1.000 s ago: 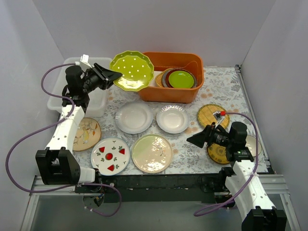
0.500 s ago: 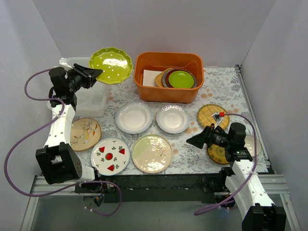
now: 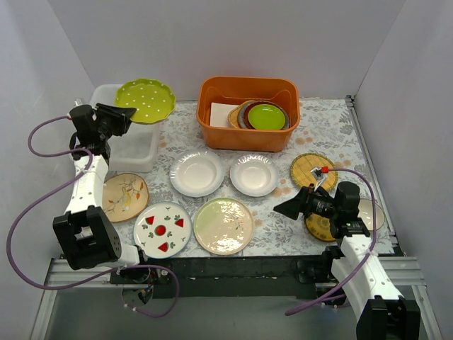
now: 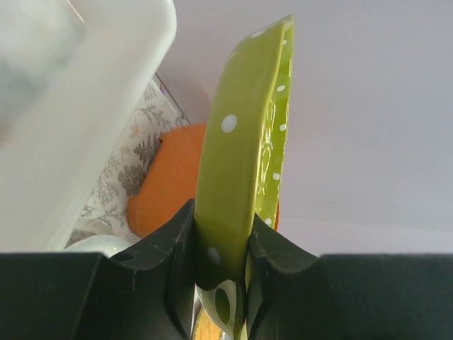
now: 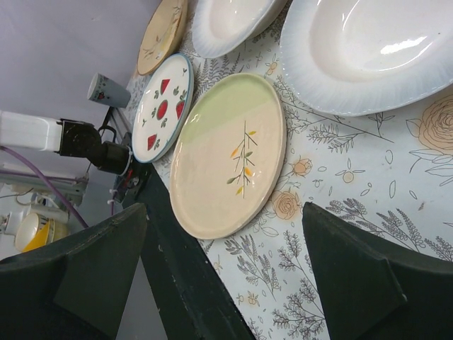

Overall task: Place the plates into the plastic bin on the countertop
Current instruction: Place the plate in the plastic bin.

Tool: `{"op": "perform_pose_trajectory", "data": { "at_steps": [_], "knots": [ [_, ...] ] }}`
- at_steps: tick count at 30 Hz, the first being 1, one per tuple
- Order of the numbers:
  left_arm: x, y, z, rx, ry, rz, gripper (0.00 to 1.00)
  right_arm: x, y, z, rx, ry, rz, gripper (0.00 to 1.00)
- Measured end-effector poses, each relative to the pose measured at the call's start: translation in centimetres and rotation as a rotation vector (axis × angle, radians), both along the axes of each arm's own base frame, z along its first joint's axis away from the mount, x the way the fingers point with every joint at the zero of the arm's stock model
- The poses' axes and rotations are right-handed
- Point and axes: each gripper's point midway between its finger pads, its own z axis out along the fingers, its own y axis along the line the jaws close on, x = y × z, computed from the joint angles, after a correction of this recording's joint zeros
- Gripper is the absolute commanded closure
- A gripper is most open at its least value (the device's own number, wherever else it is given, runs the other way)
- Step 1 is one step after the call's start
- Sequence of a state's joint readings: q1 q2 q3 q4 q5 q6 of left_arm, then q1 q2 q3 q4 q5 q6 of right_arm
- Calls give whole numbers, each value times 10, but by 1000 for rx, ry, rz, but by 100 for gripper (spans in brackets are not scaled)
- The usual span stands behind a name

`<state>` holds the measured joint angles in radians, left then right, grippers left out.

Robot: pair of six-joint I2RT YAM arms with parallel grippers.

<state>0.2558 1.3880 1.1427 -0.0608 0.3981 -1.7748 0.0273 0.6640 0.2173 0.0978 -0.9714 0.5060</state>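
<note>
My left gripper (image 3: 126, 113) is shut on the rim of the green dotted plate (image 3: 146, 100) and holds it above the white plastic bin (image 3: 138, 150) at the back left. In the left wrist view the plate (image 4: 244, 142) stands edge-on between the jaws, next to the bin wall (image 4: 78, 106). On the countertop (image 3: 283, 234) lie two white plates (image 3: 197, 172) (image 3: 253, 175), a cream plate (image 3: 224, 225), a red-fruit plate (image 3: 163, 228), a peach plate (image 3: 126, 197) and yellow woven plates (image 3: 312, 168). My right gripper (image 3: 284, 207) is open and empty, right of the cream plate (image 5: 230, 156).
An orange tub (image 3: 249, 113) at the back holds the lime-green plate (image 3: 267, 115) and maroon-rimmed plates. White walls close in the sides and back. The black table edge (image 5: 184, 283) runs close under my right gripper.
My left arm has carried the green dotted plate leftward, from near the orange tub to above the white bin. My right arm has hardly moved.
</note>
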Motion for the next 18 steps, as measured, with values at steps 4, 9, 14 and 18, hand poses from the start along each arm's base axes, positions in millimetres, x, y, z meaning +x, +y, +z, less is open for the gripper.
{"op": "perform_pose_trajectory", "data": {
  "at_steps": [4,9,14,18],
  "knots": [
    [4,13,-3,-3,7,57,100,1,0,-1,0,-3,1,2],
    [9,30,-14,-7,17,118,100,1,0,-2,1,2,2,2],
    [12,49,-42,-27,58,185,100,0,0,-8,3,15,4,2],
    [14,63,-71,-50,119,237,100,1,1,-11,5,31,7,3]
  ]
}}
